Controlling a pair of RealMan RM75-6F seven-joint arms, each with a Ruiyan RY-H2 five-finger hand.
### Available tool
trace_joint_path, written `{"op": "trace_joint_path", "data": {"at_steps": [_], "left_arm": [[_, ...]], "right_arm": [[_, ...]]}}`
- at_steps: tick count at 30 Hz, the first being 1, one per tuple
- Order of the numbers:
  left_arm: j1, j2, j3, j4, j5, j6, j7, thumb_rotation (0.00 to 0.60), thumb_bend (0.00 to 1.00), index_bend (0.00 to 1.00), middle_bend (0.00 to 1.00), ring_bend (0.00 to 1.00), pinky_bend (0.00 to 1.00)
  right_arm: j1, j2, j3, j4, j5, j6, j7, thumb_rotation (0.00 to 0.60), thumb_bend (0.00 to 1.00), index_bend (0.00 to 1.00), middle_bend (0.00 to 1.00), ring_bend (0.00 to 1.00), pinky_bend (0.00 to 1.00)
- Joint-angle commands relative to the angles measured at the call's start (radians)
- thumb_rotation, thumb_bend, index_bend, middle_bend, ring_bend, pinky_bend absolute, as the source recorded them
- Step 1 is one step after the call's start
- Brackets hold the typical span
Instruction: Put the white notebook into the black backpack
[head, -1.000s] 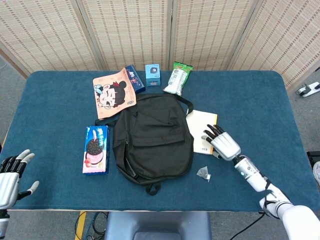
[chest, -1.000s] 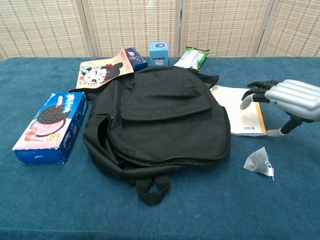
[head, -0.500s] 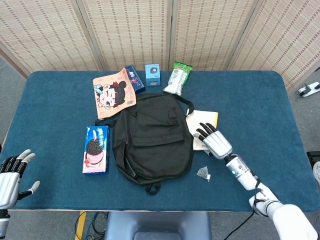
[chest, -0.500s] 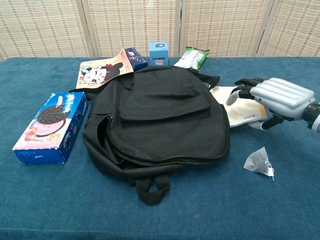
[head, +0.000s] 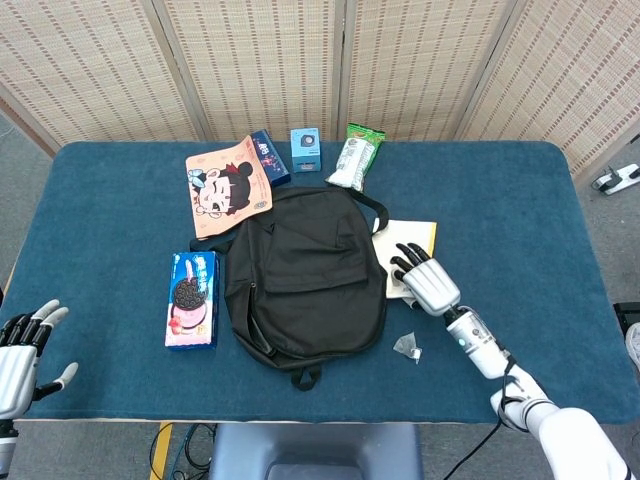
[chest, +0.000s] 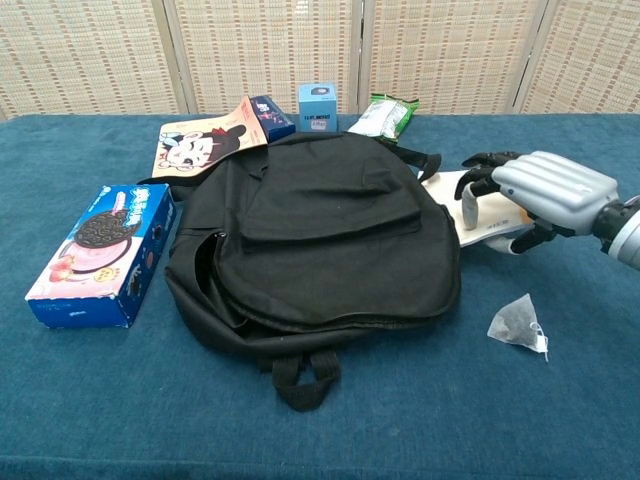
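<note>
- The white notebook (head: 411, 250) lies on the table (head: 520, 200), its near edge raised, just beside the black backpack (head: 305, 275).
- The right hand (head: 425, 280) rests over it, fingers spread and curved; a real grip cannot be told.
- The left hand (head: 20, 350) is spread, holding nothing.
- The notebook looks thin, light and bendable; its free near right edge seems best to take.
- The hand hides its near part.

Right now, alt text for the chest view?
The right robot hand rests on the white notebook lying beside a flat black backpack on a blue table. A cookie box lies left of the backpack, and a small clear packet lies near the front right.
</note>
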Motion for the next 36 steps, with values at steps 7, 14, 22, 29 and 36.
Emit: {"op": "trace_joint_path", "data": {"at_steps": [7, 14, 22, 29, 36], "left_arm": [[-0.003, -0.001, -0.001, 0.005, -0.001, -0.005, -0.001, 0.6, 0.24, 0.2, 0.12, 0.14, 0.11], [-0.027, 0.012, -0.008, 0.004, 0.014, -0.025, -0.001, 0.6, 0.24, 0.2, 0.12, 0.14, 0.11], [-0.094, 0.041, -0.029, 0.005, 0.046, -0.085, -0.042, 0.6, 0.24, 0.21, 0.12, 0.14, 0.11], [-0.184, 0.062, -0.038, 0.013, 0.08, -0.187, -0.111, 0.6, 0.24, 0.21, 0.12, 0.14, 0.11], [-0.284, 0.079, -0.041, 0.005, 0.138, -0.279, -0.189, 0.6, 0.24, 0.21, 0.12, 0.14, 0.11]], "right_arm": [[-0.002, 0.004, 0.001, 0.013, 0.01, -0.007, 0.007, 0.6, 0.33, 0.6, 0.34, 0.12, 0.11], [-0.007, 0.026, -0.008, 0.016, 0.004, 0.006, -0.002, 0.6, 0.37, 0.68, 0.39, 0.16, 0.11], [-0.03, 0.105, 0.0, -0.038, -0.004, 0.112, -0.05, 0.6, 0.45, 0.76, 0.44, 0.19, 0.13], [-0.055, 0.213, 0.034, -0.152, 0.013, 0.194, -0.119, 0.6, 0.47, 0.77, 0.46, 0.2, 0.13], [-0.075, 0.344, 0.075, -0.292, 0.034, 0.247, -0.2, 0.6, 0.47, 0.77, 0.46, 0.21, 0.13]]}}
